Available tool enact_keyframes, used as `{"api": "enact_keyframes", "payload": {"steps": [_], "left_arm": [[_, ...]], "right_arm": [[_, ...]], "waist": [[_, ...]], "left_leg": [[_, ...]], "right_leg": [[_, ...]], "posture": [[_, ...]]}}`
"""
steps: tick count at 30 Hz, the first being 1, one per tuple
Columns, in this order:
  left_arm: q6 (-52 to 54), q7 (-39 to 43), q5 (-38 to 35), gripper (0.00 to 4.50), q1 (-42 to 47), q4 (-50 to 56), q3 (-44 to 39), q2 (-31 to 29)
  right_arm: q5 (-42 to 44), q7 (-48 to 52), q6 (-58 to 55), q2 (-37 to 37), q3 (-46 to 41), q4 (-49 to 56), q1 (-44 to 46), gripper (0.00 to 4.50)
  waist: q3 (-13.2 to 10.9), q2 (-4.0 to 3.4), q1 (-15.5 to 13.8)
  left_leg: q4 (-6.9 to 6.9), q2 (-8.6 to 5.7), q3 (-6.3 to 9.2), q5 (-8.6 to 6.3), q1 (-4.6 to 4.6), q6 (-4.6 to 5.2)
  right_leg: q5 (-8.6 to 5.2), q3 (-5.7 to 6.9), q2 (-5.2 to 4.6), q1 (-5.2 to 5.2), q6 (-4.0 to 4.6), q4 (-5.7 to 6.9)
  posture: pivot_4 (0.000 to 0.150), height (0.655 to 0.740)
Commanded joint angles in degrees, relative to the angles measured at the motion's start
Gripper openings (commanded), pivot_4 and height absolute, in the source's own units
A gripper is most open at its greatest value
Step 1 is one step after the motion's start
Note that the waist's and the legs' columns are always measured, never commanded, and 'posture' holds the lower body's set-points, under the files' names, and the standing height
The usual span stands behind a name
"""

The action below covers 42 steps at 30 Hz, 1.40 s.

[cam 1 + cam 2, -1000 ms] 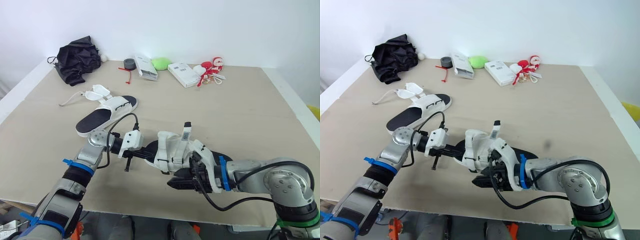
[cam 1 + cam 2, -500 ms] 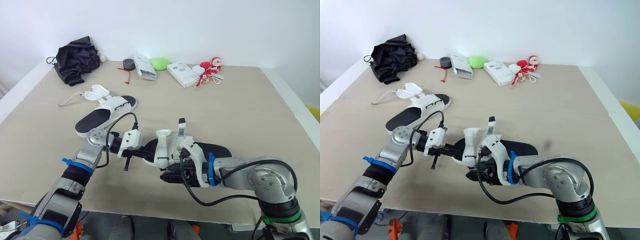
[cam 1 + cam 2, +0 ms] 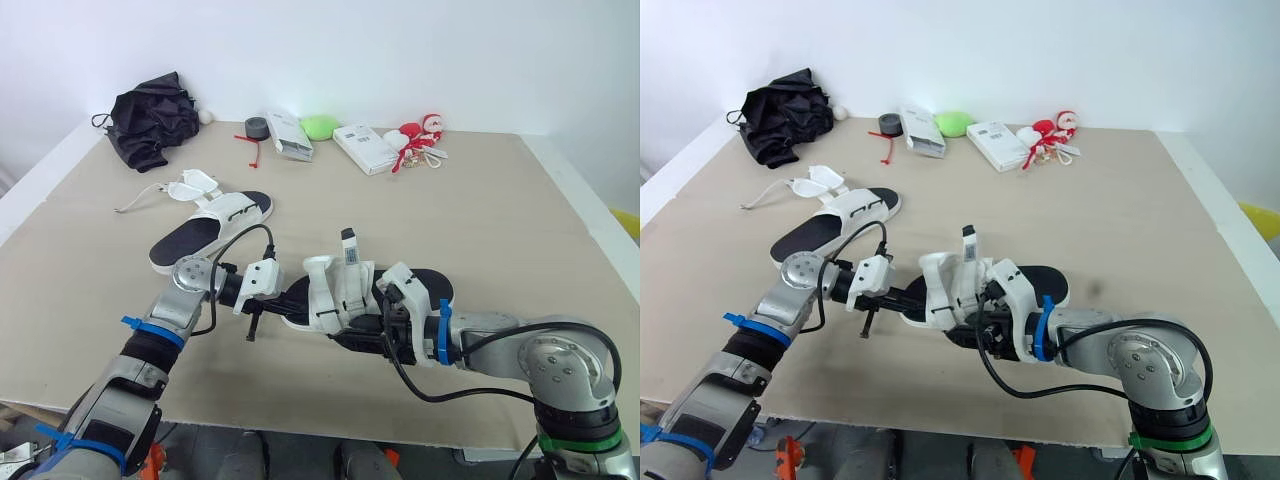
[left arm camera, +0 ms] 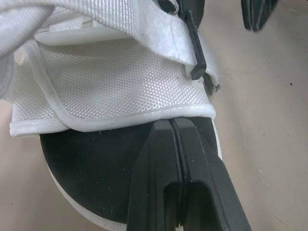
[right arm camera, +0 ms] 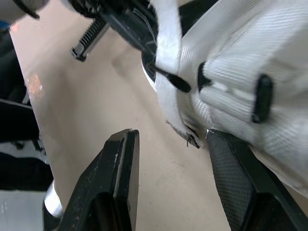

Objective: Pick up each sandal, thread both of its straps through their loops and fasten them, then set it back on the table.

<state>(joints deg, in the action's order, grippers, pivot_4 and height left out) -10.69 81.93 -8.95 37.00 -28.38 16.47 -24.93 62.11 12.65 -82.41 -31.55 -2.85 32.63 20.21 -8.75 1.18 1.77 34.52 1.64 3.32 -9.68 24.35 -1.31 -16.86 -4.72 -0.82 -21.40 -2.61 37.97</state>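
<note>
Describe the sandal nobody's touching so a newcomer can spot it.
On the tan table, look to the far left corner where the black bundle sits. Just nearer the robot, past its own open white straps, the sandal lies flat, black footbed up. Unlike the other sandal, which the left gripper touches near the front edge, it lies free.
</note>
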Motion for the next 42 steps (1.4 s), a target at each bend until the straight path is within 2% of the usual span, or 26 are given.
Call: {"api": "enact_keyframes", "payload": {"steps": [1,11,14,15,16,17,18,25,31,34,37,39,42], "left_arm": [[1.8,1.3,4.2,0.0,-2.0,-2.9,3.8,-0.8],[1.6,1.4,4.3,0.0,-1.1,-3.7,3.9,-0.4],[1.6,1.3,4.3,0.0,-1.0,-3.8,3.8,-0.5],[1.6,1.3,4.3,0.0,-1.0,-3.8,3.7,-0.6],[1.6,1.3,4.3,0.0,-1.1,-3.8,3.7,-0.6],[1.6,1.2,4.3,0.0,-1.1,-3.8,3.7,-0.7],[1.6,1.2,4.3,0.0,-1.2,-3.8,3.6,-0.8],[1.6,1.0,4.2,0.0,-1.2,-3.8,3.6,-0.7],[1.3,1.1,4.3,0.0,-0.8,-4.5,3.7,-0.3],[1.1,1.1,4.3,0.0,-0.7,-4.8,3.7,-0.1],[0.9,1.2,4.4,0.0,-0.5,-5.1,3.7,0.0],[0.7,1.2,4.6,0.0,-0.5,-5.3,3.7,0.2],[0.5,1.1,4.7,0.0,-0.4,-5.5,3.8,0.5]], "right_arm": [[0.4,-2.1,1.4,1.7,-1.8,2.8,0.1,2.45],[-1.2,-0.7,1.8,5.3,3.1,-0.5,0.8,2.45],[-1.2,1.2,2.3,5.3,3.6,-1.0,0.9,1.61],[-0.8,2.0,2.2,5.0,3.4,-1.0,0.7,1.1],[-0.6,2.5,2.2,4.7,3.3,-0.9,0.6,0.85],[-0.3,3.3,2.1,4.2,3.2,-0.6,0.3,0.3],[0.0,4.1,2.1,3.7,3.1,-0.3,0.2,0.07],[6.2,10.2,2.9,1.4,0.4,1.9,-1.2,0.07],[21.8,15.2,6.7,-1.0,-3.7,2.9,0.4,0.07],[27.9,12.8,10.1,-1.0,-4.0,0.4,4.1,0.07],[23.4,5.0,12.2,2.3,-2.7,-6.6,10.8,0.07],[17.5,-2.3,11.7,5.6,-1.0,-15.8,15.8,0.07],[12.0,-7.7,11.3,8.0,-0.8,-24.8,20.1,0.07]], "waist": [[0.0,0.0,0.1],[0.0,0.0,0.2],[0.0,0.0,0.2],[0.0,0.0,0.2],[0.0,0.0,0.2],[0.0,0.0,0.2],[0.0,0.0,0.2],[0.0,0.0,0.2],[0.0,0.03,0.2],[-0.2,0.07,0.2],[-0.2,0.08,0.2],[-0.2,0.08,0.3],[-0.2,0.08,0.3]], "left_leg": [[0.0,0.0,0.0,0.0,0.0,0.0],[0.0,0.0,0.0,0.0,-0.01,0.0],[-0.01,-0.02,0.01,0.0,0.02,0.0],[-0.01,-0.02,0.01,0.0,0.02,0.0],[-0.01,-0.02,0.02,0.0,0.02,0.0],[-0.01,-0.03,0.02,0.0,0.02,0.0],[-0.01,-0.03,0.02,0.0,0.02,0.0],[-0.02,-0.03,0.03,0.0,0.03,0.0],[-0.01,-0.03,0.04,0.0,0.02,0.0],[-0.02,-0.05,0.03,0.0,0.06,0.0],[-0.03,-0.06,0.05,-0.01,0.19,-0.01],[-0.02,-0.05,0.06,-0.01,0.2,-0.01],[0.01,-0.05,0.05,0.07,0.15,0.04]], "right_leg": [[0.0,0.0,0.0,0.0,0.0,0.0],[-0.01,0.0,-0.01,0.0,0.0,0.0],[-0.03,0.0,-0.01,0.0,-0.03,0.0],[-0.04,0.0,-0.01,0.01,-0.05,0.0],[-0.04,0.0,-0.01,0.01,-0.05,0.0],[-0.05,0.0,-0.01,0.01,-0.05,0.0],[-0.05,0.0,-0.01,0.01,-0.05,0.0],[-0.06,0.01,-0.01,0.01,-0.06,0.0],[-0.06,0.01,-0.01,0.03,-0.05,0.0],[-0.07,0.01,-0.03,0.01,-0.08,0.0],[-0.09,0.04,-0.02,-0.11,-0.1,0.0],[-0.08,0.04,-0.01,-0.13,-0.09,0.01],[0.06,0.03,0.0,-0.12,-0.06,0.06]], "posture": [[0.15,0.738],[0.15,0.738],[0.15,0.738],[0.15,0.738],[0.15,0.738],[0.15,0.738],[0.15,0.738],[0.15,0.738],[0.15,0.738],[0.15,0.738],[0.15,0.738],[0.15,0.738],[0.15,0.738]]}}
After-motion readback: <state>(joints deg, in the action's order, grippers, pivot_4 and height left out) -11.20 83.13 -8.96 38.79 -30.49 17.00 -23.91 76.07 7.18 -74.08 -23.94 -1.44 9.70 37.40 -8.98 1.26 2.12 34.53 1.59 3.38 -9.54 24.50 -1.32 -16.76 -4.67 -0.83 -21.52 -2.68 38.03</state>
